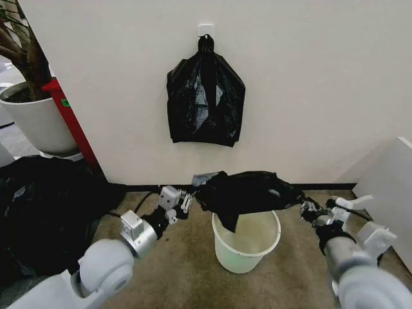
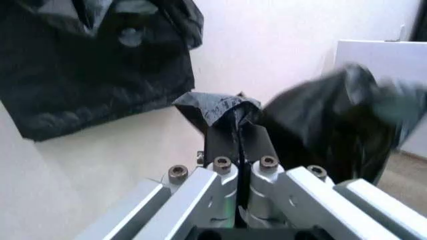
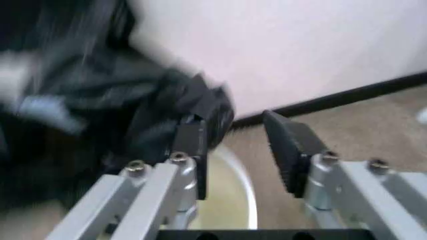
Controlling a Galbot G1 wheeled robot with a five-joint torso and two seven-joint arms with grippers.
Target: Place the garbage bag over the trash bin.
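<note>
Left hand (image 1: pixel 190 201) pinches garbage bag (image 1: pixel 248 191) above trash bin (image 1: pixel 246 252).

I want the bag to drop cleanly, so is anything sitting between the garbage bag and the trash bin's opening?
Nothing visible. The garbage bag hangs right over the trash bin, pinched by the left gripper; the right gripper is open beside its other end.

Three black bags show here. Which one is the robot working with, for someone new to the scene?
Find the round cream-white plastic trash bin on the carpet below the wall. The thin, glossy black garbage bag is held in the air above it. Unlike the knotted bundle hanging from a wall hook, the left gripper pinches its edge.
</note>
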